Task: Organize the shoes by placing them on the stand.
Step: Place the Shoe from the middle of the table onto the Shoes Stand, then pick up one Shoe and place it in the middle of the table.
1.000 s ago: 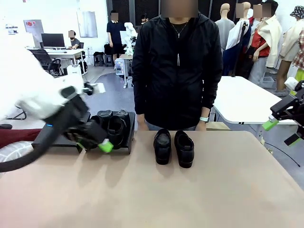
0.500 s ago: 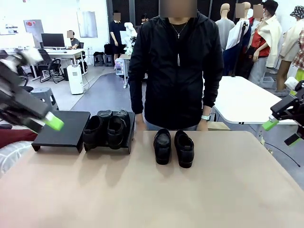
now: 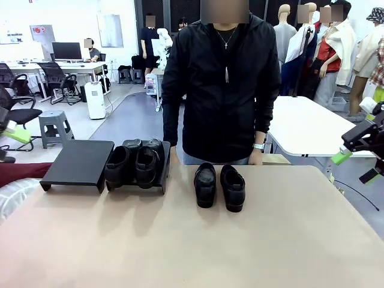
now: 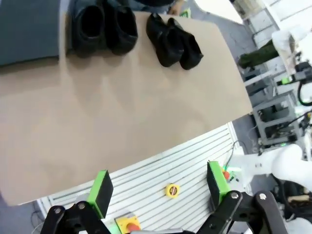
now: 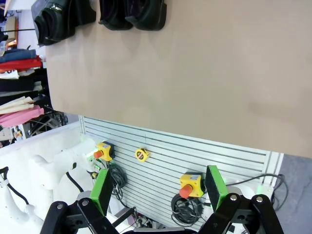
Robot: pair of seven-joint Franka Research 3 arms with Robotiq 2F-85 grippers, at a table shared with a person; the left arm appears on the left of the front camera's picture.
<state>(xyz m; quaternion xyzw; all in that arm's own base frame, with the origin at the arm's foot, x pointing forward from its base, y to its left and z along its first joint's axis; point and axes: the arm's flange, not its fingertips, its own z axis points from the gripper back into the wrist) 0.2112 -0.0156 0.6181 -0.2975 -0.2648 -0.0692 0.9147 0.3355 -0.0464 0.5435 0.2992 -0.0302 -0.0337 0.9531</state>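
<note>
Left gripper (image 4: 158,187) and right gripper (image 5: 158,187) wide open, empty. Loafers (image 3: 219,186) mid-table, right of stand (image 3: 77,161) bearing taller shoes (image 3: 135,165); person (image 3: 223,90) close behind.

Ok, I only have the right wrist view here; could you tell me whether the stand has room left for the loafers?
Observer: Yes, the left half of the stand is bare; the two higher-cut shoes fill its right half.
Operator: Thanks; is anyone close to the loafers?
Observer: A person stands right behind the loafers, at the far edge of the table.
Operator: And the left gripper?
Observer: The left gripper is open and empty, out past the table's left side.
</note>
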